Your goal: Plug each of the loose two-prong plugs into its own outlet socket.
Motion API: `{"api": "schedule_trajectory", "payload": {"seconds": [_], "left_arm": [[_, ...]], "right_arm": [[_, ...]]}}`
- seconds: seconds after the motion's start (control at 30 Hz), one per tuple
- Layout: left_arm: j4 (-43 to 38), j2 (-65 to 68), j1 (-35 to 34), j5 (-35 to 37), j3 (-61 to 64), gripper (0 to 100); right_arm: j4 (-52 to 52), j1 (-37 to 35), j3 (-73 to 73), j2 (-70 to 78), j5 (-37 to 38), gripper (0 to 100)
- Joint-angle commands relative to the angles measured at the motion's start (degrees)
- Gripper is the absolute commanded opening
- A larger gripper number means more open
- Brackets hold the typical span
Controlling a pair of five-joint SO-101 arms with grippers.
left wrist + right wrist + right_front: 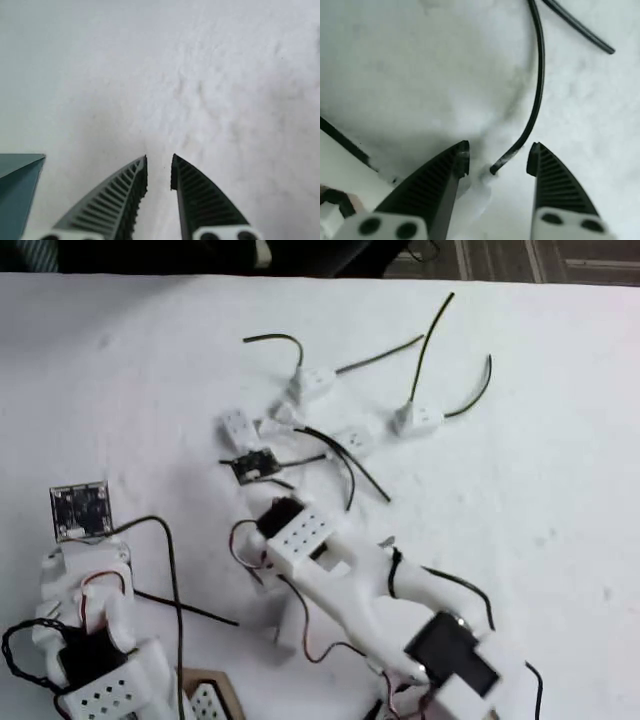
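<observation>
The left hand (159, 162) hangs over the bare white desk (210, 75). Its fingers are only a little apart, with nothing between them. A dark green corner (17, 185) sits beside it. The right hand (497, 152) is spread wide. The end of a black wire (538, 85) lies between its fingers and touches a blurry white piece (477, 197). A second wire (580, 32) lies beyond. Farther out, white plugs and sockets (418, 418) sit close together in the middle of the desk, with wires curling off them.
</observation>
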Motion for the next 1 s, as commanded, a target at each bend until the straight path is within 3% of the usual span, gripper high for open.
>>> {"api": "schedule_trajectory", "payload": {"seconds": [0.0,0.13,0.23,0.33,0.7,0.97], "left_arm": [[-1.05,-0.40,-0.31,-0.44,-0.35,10],[-1.05,-0.40,-0.31,-0.44,-0.35,10],[-1.05,-0.40,-0.31,-0.44,-0.35,10],[-1.05,-0.40,-0.31,-0.44,-0.35,10],[-1.05,-0.40,-0.31,-0.44,-0.35,10],[-1.05,-0.40,-0.31,-0.44,-0.35,10]], "right_arm": [[-0.84,2.86,-1.93,3.21,-0.09,19.3],[-0.84,4.44,-2.02,6.29,0.35,16.1],[-0.66,4.97,-2.73,6.11,5.36,0.8],[3.12,7.25,-4.48,3.30,11.69,2.1],[6.64,30.20,-5.80,-18.33,32.62,1.9],[4.53,47.69,-17.93,-18.68,42.99,1.9]]}}
